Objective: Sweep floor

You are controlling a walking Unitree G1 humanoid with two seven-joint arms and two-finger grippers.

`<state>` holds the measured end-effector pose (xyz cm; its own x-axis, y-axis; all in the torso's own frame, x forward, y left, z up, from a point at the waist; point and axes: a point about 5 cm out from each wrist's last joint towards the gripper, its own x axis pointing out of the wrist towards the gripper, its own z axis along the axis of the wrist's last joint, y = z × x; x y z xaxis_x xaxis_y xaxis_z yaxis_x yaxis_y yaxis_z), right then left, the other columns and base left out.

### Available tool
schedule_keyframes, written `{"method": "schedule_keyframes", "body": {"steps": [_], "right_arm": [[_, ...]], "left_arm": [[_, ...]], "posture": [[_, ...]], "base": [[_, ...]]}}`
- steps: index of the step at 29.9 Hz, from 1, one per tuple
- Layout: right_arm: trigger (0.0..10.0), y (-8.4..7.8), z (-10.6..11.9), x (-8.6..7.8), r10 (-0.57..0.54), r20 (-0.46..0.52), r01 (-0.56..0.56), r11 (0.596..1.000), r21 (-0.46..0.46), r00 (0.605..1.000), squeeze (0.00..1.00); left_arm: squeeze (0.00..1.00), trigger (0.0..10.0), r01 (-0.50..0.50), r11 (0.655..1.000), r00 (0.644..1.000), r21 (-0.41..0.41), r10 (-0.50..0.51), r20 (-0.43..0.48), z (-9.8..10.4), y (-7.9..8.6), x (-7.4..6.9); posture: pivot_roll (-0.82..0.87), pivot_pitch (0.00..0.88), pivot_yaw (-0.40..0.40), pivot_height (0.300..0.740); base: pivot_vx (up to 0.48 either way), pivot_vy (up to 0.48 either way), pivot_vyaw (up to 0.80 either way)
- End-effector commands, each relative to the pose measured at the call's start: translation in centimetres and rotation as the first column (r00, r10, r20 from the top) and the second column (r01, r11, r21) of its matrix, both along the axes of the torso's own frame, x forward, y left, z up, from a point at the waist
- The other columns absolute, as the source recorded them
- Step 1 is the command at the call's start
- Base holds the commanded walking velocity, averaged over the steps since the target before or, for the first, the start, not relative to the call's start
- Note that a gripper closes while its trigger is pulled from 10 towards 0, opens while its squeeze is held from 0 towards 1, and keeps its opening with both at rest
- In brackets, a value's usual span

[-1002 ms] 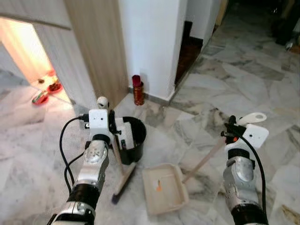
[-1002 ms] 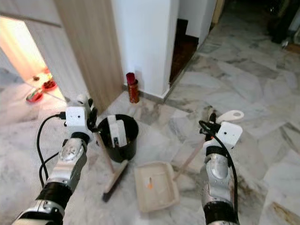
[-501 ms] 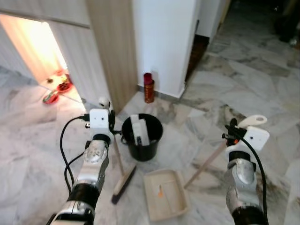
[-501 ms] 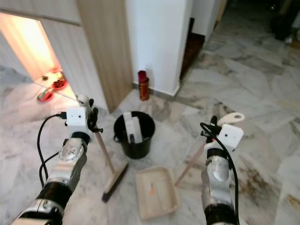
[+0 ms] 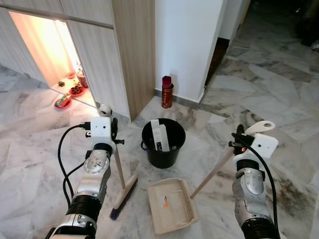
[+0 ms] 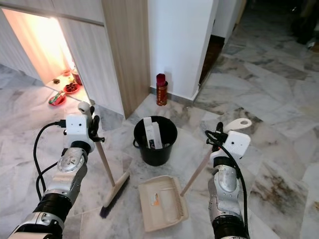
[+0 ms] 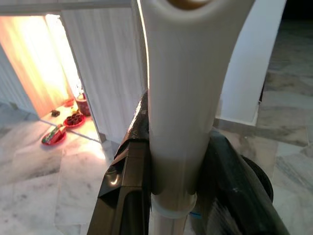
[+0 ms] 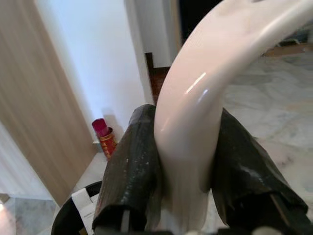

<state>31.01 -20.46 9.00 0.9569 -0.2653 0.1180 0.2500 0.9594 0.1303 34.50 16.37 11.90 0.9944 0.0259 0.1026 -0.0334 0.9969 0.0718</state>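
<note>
Our left gripper squeezes tight on the broom, whose brush rests on the floor beside the dustpan. Our right gripper squeezes tight on the dustpan's long handle. We think a little orange bit is already in the pan, near the black bucket, so sweeping looks partly done.

two silver arms, white wrist camera boxes, looping black cables, black fingers.

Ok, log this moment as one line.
left gripper: shut on broom | right gripper: shut on dustpan | black bin: beyond dustpan
</note>
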Motion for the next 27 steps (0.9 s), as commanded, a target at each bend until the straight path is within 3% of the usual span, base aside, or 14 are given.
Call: {"method": "schedule_keyframes", "body": {"steps": [1,19,27], "right_arm": [[10.0,-0.26,1.05,0.2,-0.011,0.054,0.011,1.0,0.005,0.998,0.0],[10.0,-0.22,0.96,0.23,-0.008,0.048,0.007,1.0,0.004,0.999,0.0],[10.0,-0.1,0.94,0.25,-0.004,0.048,0.004,1.0,0.006,0.999,0.0]], "left_arm": [[0.0,10.0,0.003,1.0,1.0,0.007,-0.004,0.029,0.73,-0.12,0.12],[0.0,10.0,0.006,1.0,1.0,0.007,-0.006,0.025,0.72,-0.18,0.17],[0.0,10.0,0.008,1.0,1.0,0.014,-0.008,0.027,0.7,-0.11,0.13]], "posture": [[-0.02,0.051,0.025,0.74],[-0.02,0.054,0.023,0.74],[-0.02,0.056,0.024,0.74]], "base": [[0.33,0.0,0.0],[0.372,0.0,0.0],[0.0,0.0,0.0]]}}
